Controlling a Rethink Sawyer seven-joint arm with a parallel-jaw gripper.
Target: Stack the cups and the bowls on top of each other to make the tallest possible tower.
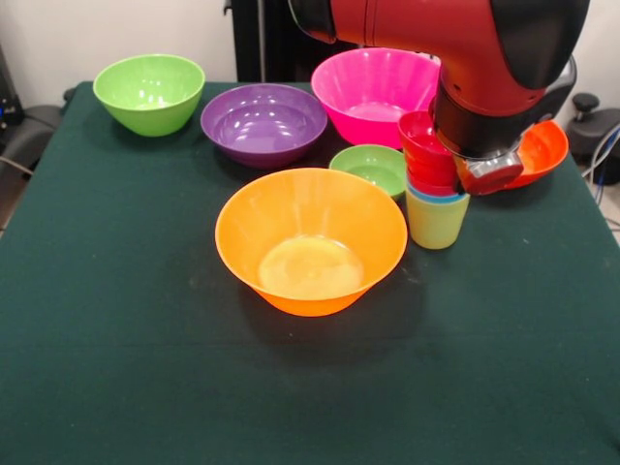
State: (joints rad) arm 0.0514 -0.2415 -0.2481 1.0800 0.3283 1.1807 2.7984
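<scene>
A: What's on your table, biggest first?

B: Arm [455, 58] fills your top right, red and black, wrist housing coming down over the stack. Green table [116, 339] under everything.

A: Bowls?

B: Orange bowl [310, 240] is the big one, dead centre, upright. From it: pink bowl [373, 92] at 1 o'clock, purple bowl [263, 123] at 11, touching or just beside the pink one, can't tell which. Lime green bowl [149, 92] at 10 o'clock, well apart. Red-orange bowl [542, 150] at 2 o'clock, mostly hidden behind the arm. Small green bowl [370, 169] just past the orange rim at 1 o'clock, close to it.

A: Tower?

B: Tower [433, 184] sits at 3 o'clock from the orange bowl, just beside it. Yellow-green cup [436, 221] at the bottom on the table, blue cup [434, 197] nested in it with only its rim showing, then red pieces stacked above; top one, a small red bowl [418, 134], tilts toward 10 o'clock.

A: Gripper against it?

B: Gripper [489, 174] shows only as a grey and red part under the wrist, at 3 o'clock from the red part of the tower, right against it from your angle. Fingers are hidden, so you can't tell whether it's clamped on anything or spread.
</scene>
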